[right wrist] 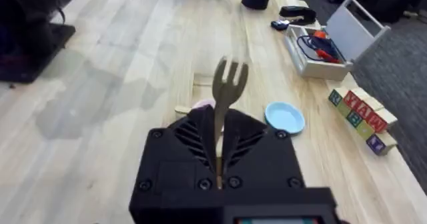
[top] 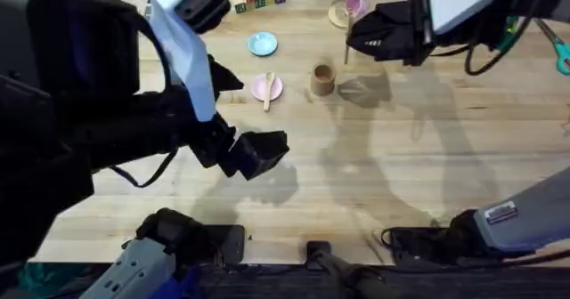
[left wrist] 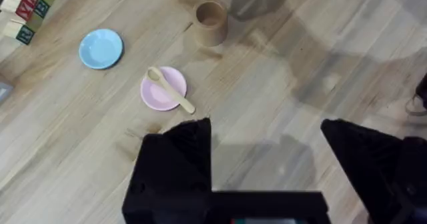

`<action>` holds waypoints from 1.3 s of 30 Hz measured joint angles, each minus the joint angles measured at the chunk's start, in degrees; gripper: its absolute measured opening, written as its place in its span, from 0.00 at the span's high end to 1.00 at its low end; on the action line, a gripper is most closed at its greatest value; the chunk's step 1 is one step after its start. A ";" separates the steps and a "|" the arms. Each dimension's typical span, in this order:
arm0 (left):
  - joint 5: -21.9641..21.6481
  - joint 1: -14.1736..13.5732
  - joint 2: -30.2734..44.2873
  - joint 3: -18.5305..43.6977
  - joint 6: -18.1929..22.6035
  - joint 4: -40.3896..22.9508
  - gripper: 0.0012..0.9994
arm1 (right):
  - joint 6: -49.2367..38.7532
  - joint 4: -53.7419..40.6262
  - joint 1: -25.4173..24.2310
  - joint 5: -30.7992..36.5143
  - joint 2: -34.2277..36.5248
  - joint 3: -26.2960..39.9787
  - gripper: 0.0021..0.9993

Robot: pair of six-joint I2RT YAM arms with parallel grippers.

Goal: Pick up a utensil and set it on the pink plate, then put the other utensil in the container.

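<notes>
- Resting across the pink plate (left wrist: 162, 91), the spoon (left wrist: 171, 90) lies mid-worktop, toward the far edge.
- Right tool (right wrist: 218, 159) pinches the fork (right wrist: 225, 97) by its slim handle (light, stiff wood, easily twisted) near the container (top: 322, 79).
- Left tool (left wrist: 265, 159) gapes wide, holding nothing.

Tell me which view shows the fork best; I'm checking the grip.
Right wrist: the fork stands upright, tines up, clamped in the right end effector. Overhead shows it only as a thin sliver beside that end effector.
</notes>
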 joint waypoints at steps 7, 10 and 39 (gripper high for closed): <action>0.00 0.00 0.00 0.00 0.00 0.00 0.00 | 0.02 6.13 3.58 -0.35 3.33 0.02 0.97; 0.00 0.00 0.01 0.00 0.02 -0.02 0.01 | 0.05 8.34 4.79 -0.36 4.40 0.02 0.97; 0.00 0.00 0.02 0.00 0.02 0.00 0.01 | 13.76 24.10 5.33 0.73 10.12 0.09 0.97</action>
